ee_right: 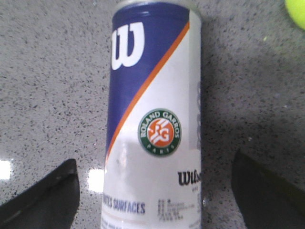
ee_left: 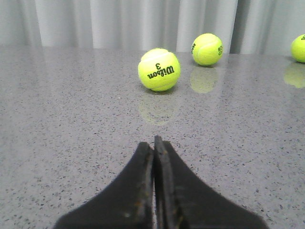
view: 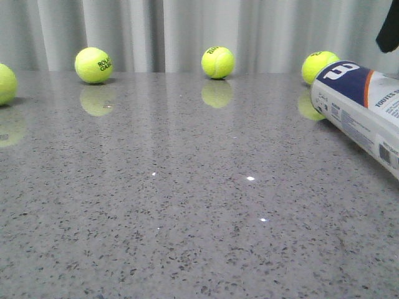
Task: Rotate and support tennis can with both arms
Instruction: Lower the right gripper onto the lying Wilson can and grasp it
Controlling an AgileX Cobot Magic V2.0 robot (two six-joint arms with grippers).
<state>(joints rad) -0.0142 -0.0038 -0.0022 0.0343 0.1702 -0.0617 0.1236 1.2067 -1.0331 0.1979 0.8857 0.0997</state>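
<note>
- Tennis can (view: pixel 360 115): lies on its side on the grey speckled table (view: pixel 187 205) at the right edge of the front view, running from mid-right toward the lower right and cut off by the frame. Its navy panel with the white W faces the camera, with an orange stripe beside it.
- In the right wrist view the tennis can (ee_right: pixel 153 124) fills the centre of the frame, showing the navy panel at the top, a diagonal orange stripe, and a round red-green Roland Garros emblem (ee_right: pixel 159 132) at mid-frame.
- Right gripper (ee_right: pixel 152 191): jaws spread wide, one black finger (ee_right: pixel 40 195) at lower left and the other at lower right, with the can between them. Neither finger touches the can.
- Left gripper (ee_left: pixel 154 145): jaws pressed together, tips meeting at lower centre of the left wrist view, holding nothing, above bare table.
- A Wilson 3 tennis ball (ee_left: pixel 159 69) sits just above centre in the left wrist view, well apart from the jaw tips.
- Front view: four tennis balls stand along the upper part of the frame. The rightmost ball (view: pixel 318 65) is just behind the can's far end; whether they touch cannot be determined.
- Grey curtain (view: pixel 187 31) forms the backdrop.
</note>
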